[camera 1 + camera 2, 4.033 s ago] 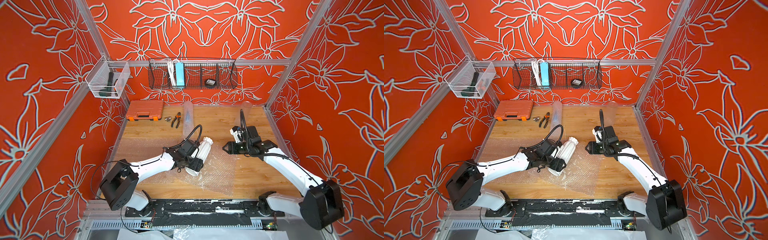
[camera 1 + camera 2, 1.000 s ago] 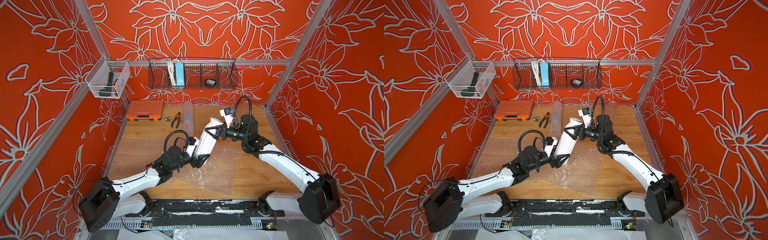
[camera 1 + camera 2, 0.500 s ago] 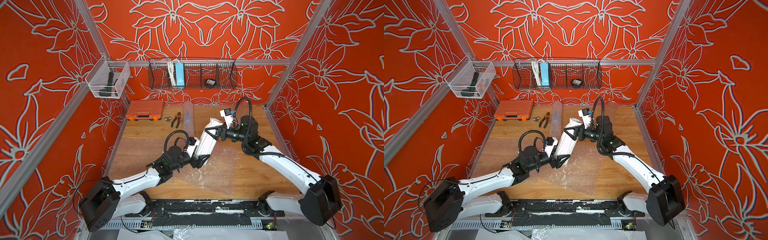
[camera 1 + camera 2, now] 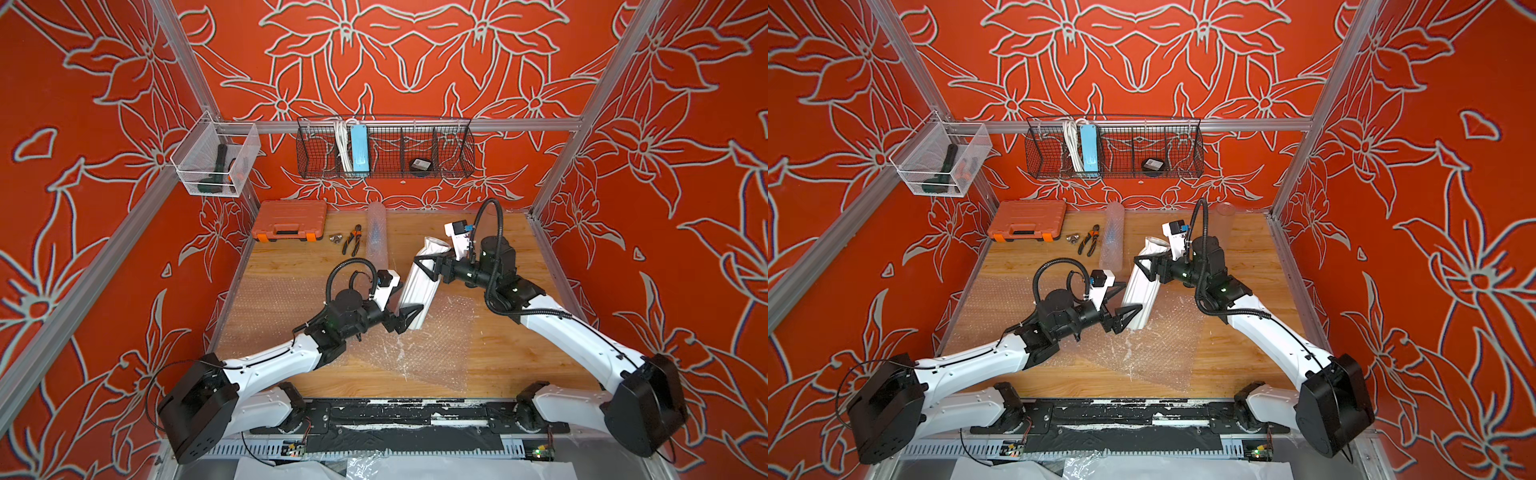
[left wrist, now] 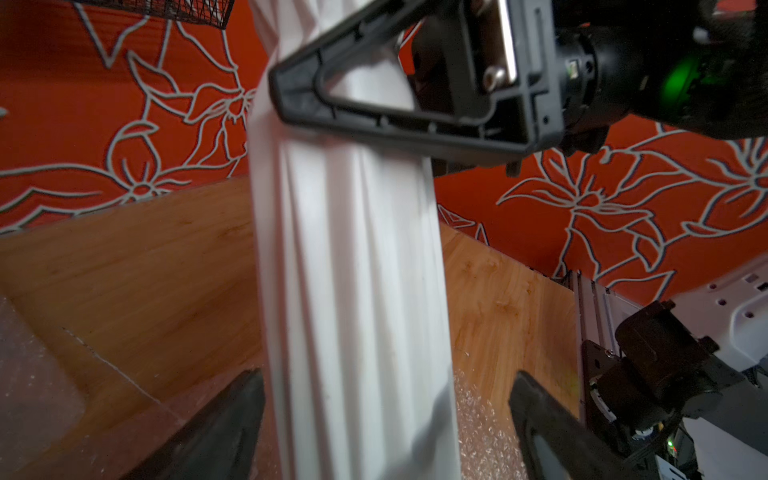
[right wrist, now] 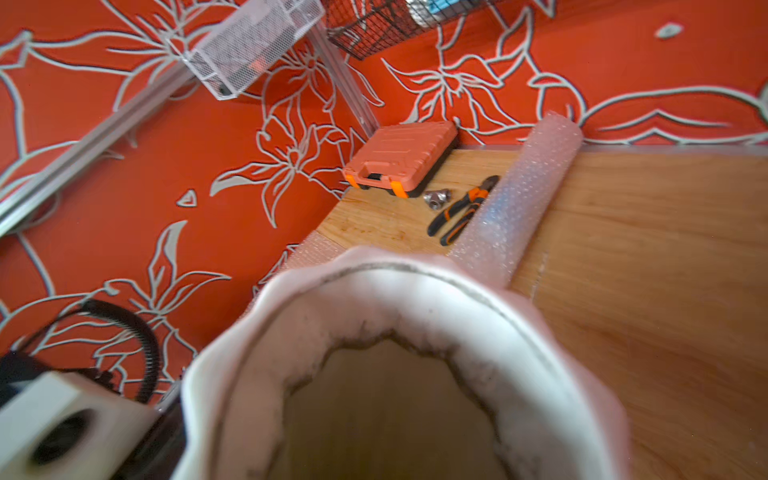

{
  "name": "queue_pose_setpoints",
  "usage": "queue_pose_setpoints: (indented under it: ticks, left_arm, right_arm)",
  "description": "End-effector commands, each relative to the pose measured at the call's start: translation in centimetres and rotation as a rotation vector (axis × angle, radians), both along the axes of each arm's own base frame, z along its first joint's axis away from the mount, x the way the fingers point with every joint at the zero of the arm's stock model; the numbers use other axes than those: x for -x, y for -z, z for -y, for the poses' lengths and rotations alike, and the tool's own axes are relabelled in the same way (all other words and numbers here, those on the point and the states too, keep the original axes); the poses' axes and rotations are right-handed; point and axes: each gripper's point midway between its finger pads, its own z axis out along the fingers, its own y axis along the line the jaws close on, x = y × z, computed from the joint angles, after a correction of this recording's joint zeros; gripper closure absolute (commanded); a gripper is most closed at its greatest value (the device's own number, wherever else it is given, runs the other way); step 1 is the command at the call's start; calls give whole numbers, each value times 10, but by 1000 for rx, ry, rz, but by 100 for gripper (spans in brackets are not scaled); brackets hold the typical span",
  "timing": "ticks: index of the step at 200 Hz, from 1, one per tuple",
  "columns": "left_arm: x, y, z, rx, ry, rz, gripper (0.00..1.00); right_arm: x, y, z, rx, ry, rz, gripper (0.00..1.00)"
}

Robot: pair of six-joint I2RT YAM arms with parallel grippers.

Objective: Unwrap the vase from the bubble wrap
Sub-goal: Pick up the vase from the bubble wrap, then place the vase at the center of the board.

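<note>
Vase (image 4: 420, 286), bare, tilted at frame centre: right gripper (image 4: 429, 261) clamps its top, probably to steady it, while left gripper (image 4: 409, 300) straddles the base, jaws apart, over flat bubble wrap (image 4: 436, 353).

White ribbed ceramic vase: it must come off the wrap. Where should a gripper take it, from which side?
Just under the flared rim of the white ribbed ceramic vase, from the robot's right, jaws across the body: it leans over the clear bubble wrap sheet; the flare should stop slipping. The right gripper clamps there.
</note>
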Motion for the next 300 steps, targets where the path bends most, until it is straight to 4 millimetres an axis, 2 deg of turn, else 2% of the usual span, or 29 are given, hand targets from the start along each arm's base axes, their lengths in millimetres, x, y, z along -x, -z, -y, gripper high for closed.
queue_pose_setpoints:
  ticks: [1,64,107,114,118,149,241,300]
  left_arm:
    - [4,-21,4,39,27,55,9]
    - [2,-10,-10,4,-40,34,8]
    - [4,-10,-32,-7,-129,43,7]
    - [3,-4,-34,-23,-139,36,7]
    - [6,-14,-39,-6,-146,56,7]
    - [10,-10,-51,-21,-183,56,7]
    - [26,-4,-72,44,-217,0,6]
    - [29,5,-74,38,-215,-35,5]
  right_arm:
    - [-11,-31,11,-18,81,117,34]
    - [-32,-20,31,126,208,190,34]
    - [-54,-17,44,227,300,252,34]
    - [-58,-17,46,238,310,259,34]
    - [-60,-18,47,244,315,263,34]
    - [-80,-22,56,285,370,298,34]
    - [-167,-30,83,363,518,384,34]
    - [-224,-28,93,423,585,444,34]
